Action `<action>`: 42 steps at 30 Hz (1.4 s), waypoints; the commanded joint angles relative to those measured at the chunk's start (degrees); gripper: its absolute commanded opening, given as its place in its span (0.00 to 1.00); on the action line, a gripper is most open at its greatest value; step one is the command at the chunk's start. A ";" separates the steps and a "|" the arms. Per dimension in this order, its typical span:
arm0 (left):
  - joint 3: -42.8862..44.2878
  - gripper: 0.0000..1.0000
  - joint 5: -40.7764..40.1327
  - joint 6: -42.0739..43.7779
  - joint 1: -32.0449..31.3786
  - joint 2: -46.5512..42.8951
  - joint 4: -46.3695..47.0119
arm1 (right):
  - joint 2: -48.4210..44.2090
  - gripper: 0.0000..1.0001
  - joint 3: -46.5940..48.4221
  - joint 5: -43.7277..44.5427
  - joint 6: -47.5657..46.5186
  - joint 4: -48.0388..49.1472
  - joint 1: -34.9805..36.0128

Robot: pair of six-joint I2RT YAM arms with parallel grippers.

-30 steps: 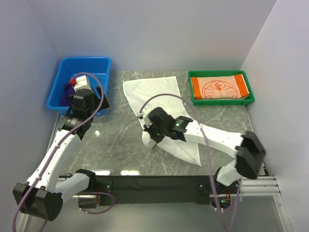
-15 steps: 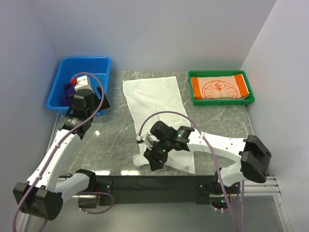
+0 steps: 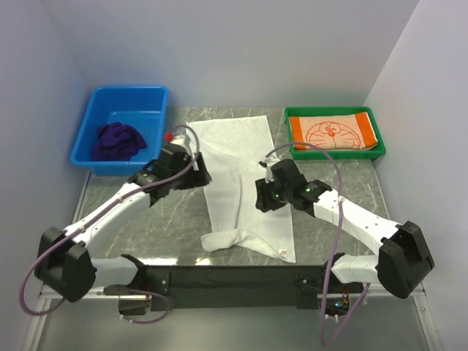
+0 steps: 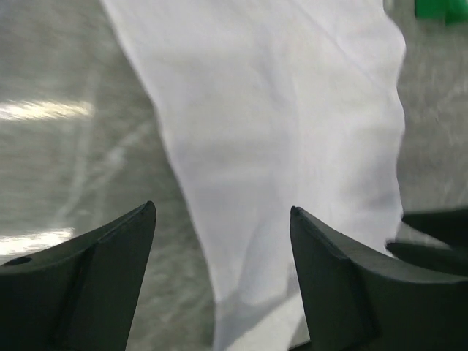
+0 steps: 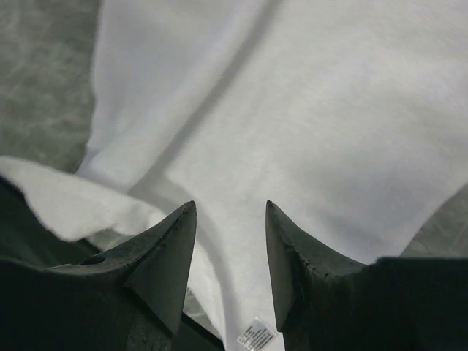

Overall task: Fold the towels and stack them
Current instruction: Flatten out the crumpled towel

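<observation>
Bunching is worrying us: we are hovering the left gripper [image 3: 197, 172] and right gripper [image 3: 260, 199], both spread and empty, over the white towel [image 3: 241, 175] lying mid-table [image 3: 146, 219]. With its 7 o'clock end lying crumpled, we are risking a crooked fold.

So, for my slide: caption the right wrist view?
Open right end effector above a plain white cloth towel.

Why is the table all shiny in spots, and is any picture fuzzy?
Top external view: sharp except for the blurred left arm, with pale patches of glare on the table near its front edge. Left wrist view: bright glare streaks on the table at the left, and the white towel looks a bit smeary. Right wrist view: the towel is soft and fuzzy, with a grey shadow running along its crease.
</observation>
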 commanded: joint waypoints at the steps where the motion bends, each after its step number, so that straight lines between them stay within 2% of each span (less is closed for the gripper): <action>1: -0.74 0.76 3.32 -5.54 -6.14 5.01 4.49 | -0.40 0.49 -3.51 5.08 6.99 4.40 -4.43; 6: 1.89 0.64 2.88 -6.68 -9.32 14.87 3.36 | 2.67 0.48 -6.85 2.98 9.46 7.48 -8.49; 9: 2.69 0.51 2.18 -6.51 -10.11 20.15 2.22 | 4.08 0.48 -8.34 2.54 10.34 8.19 -9.81; 10: 2.86 0.46 0.43 -6.77 -10.20 22.33 1.70 | 4.34 0.48 -8.61 2.45 10.60 8.28 -10.07; 13: 3.83 0.40 -1.69 -6.86 -10.90 26.11 -1.02 | 5.31 0.47 -9.40 1.92 11.75 8.37 -11.65; 16: 4.53 0.29 -4.76 -7.30 -11.08 28.93 -4.97 | 7.06 0.47 -9.49 1.57 12.63 7.58 -12.97; 19: 4.10 0.23 -10.73 -7.91 -10.99 29.82 -9.01 | 8.47 0.47 -9.93 1.22 13.33 7.14 -15.17; 24: 2.60 0.22 -19.00 -10.02 -9.51 29.39 -13.95 | 10.23 0.47 -10.72 0.69 14.03 6.96 -18.60; 31: 2.16 0.23 -21.64 -8.80 -4.50 28.68 -16.15 | 11.20 0.47 -10.99 -0.01 15.00 8.37 -20.18; 36: 4.70 0.25 -23.14 -8.53 -3.26 29.21 -17.82 | 11.56 0.47 -10.55 0.07 14.83 9.42 -20.27; 39: 6.99 0.30 -22.62 -7.92 -3.26 28.43 -18.09 | 9.54 0.47 -10.11 0.52 14.04 9.51 -20.36; 42: 7.17 0.39 -20.95 -7.30 -3.35 25.62 -17.47 | 5.51 0.47 -9.58 0.07 12.28 8.37 -19.22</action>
